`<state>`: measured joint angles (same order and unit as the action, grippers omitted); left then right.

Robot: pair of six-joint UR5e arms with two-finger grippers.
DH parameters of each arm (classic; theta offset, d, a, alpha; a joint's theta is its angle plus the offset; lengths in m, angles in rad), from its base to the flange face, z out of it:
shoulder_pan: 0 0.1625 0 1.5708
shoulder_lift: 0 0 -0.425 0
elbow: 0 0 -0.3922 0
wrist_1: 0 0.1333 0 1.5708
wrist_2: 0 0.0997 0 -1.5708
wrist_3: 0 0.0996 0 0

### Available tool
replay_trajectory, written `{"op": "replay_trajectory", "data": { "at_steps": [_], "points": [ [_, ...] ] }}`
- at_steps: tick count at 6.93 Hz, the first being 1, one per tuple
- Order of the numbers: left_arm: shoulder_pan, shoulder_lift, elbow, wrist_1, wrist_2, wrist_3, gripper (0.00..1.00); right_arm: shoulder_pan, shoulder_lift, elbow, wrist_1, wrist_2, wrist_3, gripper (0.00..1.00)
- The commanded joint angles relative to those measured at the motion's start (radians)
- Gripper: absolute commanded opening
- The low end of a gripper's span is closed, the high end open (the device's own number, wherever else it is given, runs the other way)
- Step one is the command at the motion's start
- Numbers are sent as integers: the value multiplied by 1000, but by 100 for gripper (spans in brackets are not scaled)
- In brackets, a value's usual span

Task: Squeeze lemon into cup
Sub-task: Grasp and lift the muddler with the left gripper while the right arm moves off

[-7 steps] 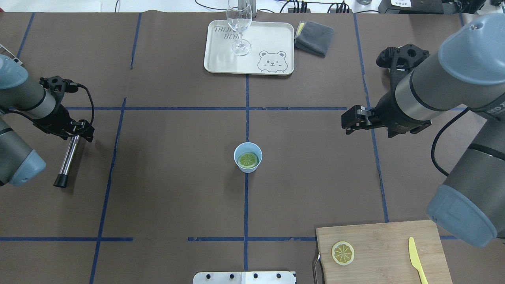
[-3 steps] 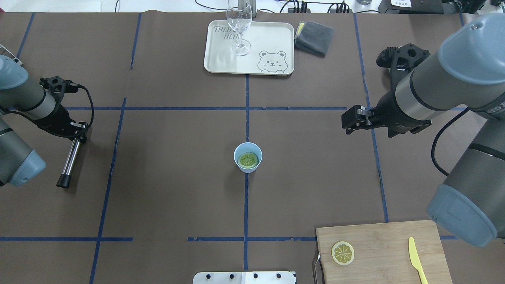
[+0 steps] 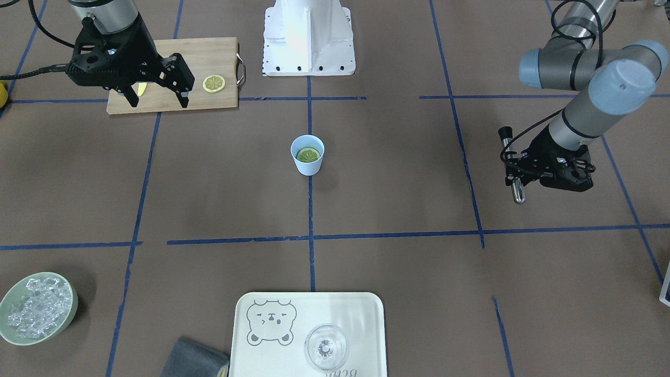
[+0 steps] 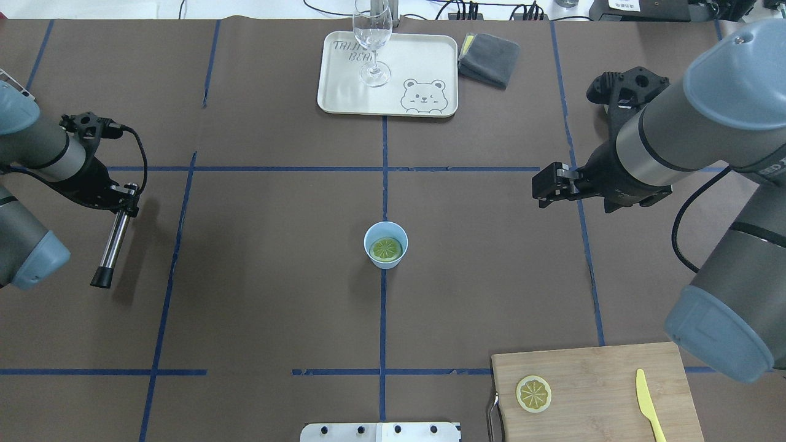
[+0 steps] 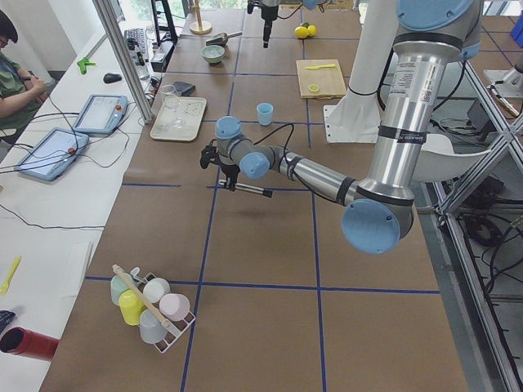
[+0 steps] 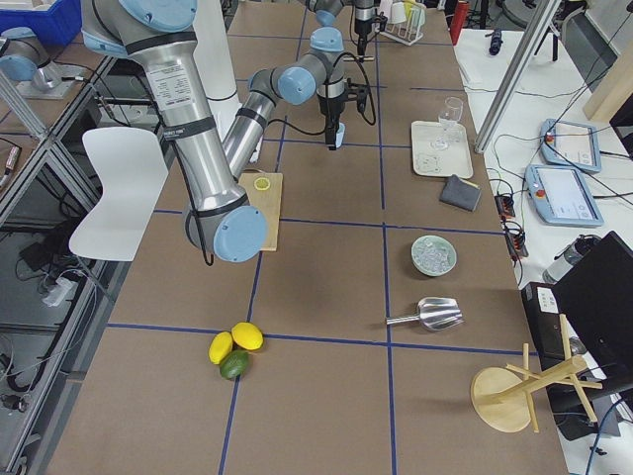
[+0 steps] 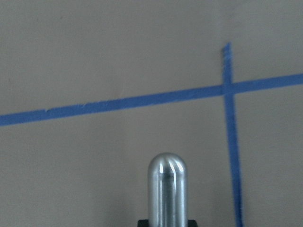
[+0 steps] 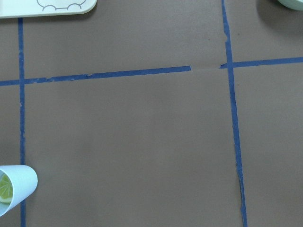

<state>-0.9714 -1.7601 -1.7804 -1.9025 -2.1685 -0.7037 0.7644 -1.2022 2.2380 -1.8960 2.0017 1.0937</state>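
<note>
Lemon (image 4: 386,248) slice lies flat at bottom of cup (image 4: 370,236). Cup stands upright at table centre on tape line, within reach of both arms. Left gripper (image 4: 127,201) is well apart at table's side, jaws clamped on metal rod (image 4: 112,245), likely a tool for pressing slice. Right gripper (image 3: 157,100) hangs clear of cup, jaws apart, empty. Twin slice (image 4: 533,393) sits spare on cutting board (image 4: 602,380).

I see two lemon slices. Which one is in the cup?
The lemon in the middle, lying inside the light-blue cup. The other slice lies flat on the wooden board, near the yellow knife.
</note>
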Motion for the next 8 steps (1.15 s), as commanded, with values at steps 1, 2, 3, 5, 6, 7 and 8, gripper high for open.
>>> {"op": "replay_trajectory", "data": {
  "at_steps": [1,2,3,5,6,7,8],
  "points": [
    [-3,-12,-201,0,287,-17,0,16,1,3,0,3,-2,100],
    [23,-13,-242,-1,385,-79,0,26,0,3,0,29,-6,100],
    [51,-13,-301,-7,447,-89,0,35,0,3,0,44,-6,100],
    [204,-57,-417,-9,588,-225,0,42,0,2,0,54,-8,100],
    [302,-106,-418,-6,655,-235,0,58,0,0,0,66,-9,100],
    [406,-157,-419,2,834,-279,0,82,-7,0,0,77,-15,100],
    [501,-167,-415,3,1024,-295,0,102,-8,0,0,91,-26,100]
  ]
}}
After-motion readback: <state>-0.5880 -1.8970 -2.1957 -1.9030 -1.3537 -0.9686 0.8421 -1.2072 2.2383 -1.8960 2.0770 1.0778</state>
